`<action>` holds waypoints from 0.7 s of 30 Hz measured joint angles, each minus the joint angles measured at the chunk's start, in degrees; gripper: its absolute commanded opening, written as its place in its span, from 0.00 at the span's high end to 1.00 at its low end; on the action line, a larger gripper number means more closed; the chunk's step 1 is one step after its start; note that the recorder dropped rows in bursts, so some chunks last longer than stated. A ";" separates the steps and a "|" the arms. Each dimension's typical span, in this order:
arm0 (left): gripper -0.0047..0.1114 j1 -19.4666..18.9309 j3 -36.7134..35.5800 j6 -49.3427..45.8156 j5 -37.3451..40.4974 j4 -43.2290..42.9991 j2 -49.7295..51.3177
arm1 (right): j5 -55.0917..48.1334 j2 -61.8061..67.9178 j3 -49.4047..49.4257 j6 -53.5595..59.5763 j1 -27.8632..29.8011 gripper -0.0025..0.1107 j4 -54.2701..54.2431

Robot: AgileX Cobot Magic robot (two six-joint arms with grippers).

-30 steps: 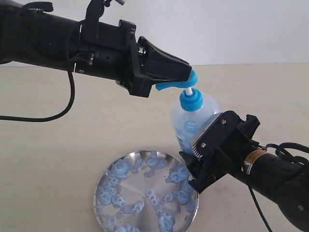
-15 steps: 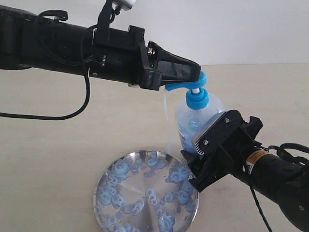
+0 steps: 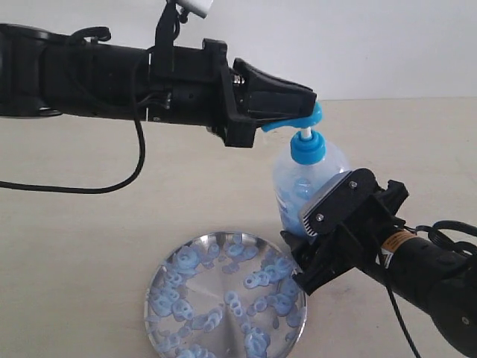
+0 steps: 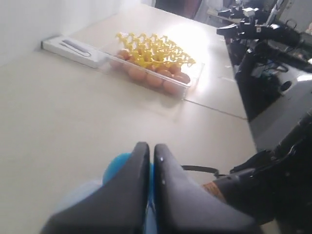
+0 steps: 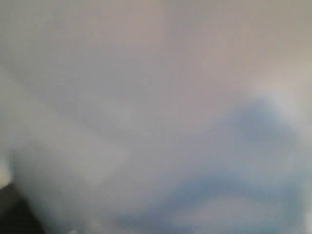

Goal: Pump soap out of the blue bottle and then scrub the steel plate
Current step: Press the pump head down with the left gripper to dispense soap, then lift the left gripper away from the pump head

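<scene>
My left gripper [image 3: 307, 104] rests on the pump head of the blue bottle [image 3: 294, 183], fingers together, so the way in from above is taken. My right gripper [image 3: 313, 231] clamps the bottle's side, blocking that flank. The steel plate [image 3: 151, 287], strewn with soap [image 3: 186, 259], lies just beside the base. Bare table [image 3: 74, 246] runs leftward; an egg tray [image 4: 156, 73] stands well apart.

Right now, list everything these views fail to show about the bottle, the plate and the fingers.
- Right wrist view: only a grey-blue blur, too close to whatever it faces; nothing can be read there.
- Exterior view: the base of the blue bottle is hidden behind the right gripper. The steel plate is cut off by the frame's bottom edge.
- Left wrist view: the fingers of the left gripper cover most of the pump head; the spout is unseen.
</scene>
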State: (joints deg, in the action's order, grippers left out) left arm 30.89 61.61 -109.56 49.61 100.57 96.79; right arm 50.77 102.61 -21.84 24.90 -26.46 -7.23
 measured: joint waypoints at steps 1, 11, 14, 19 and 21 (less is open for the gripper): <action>0.92 0.03 0.00 -2.56 -1.25 0.00 -0.69 | 0.00 0.00 0.00 0.00 0.00 0.97 0.00; 0.92 0.03 -2.76 -10.43 -8.93 -0.66 -13.62 | -0.01 0.00 0.00 -3.05 0.00 0.62 0.73; 0.92 0.03 -4.15 -10.56 -13.34 -0.66 -19.18 | -0.22 0.00 0.00 -4.79 0.00 0.17 0.73; 0.92 0.03 -10.69 -9.80 -18.11 -0.66 -29.08 | 0.61 0.00 0.00 -6.07 0.00 0.06 -1.63; 0.92 0.03 -14.37 -9.13 -19.97 -0.66 -32.89 | 0.61 0.00 0.00 -6.07 0.00 0.06 -2.17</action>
State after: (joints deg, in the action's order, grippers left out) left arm 30.92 47.23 -118.68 29.63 99.91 63.90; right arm 51.38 102.61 -21.84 18.83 -26.46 -9.40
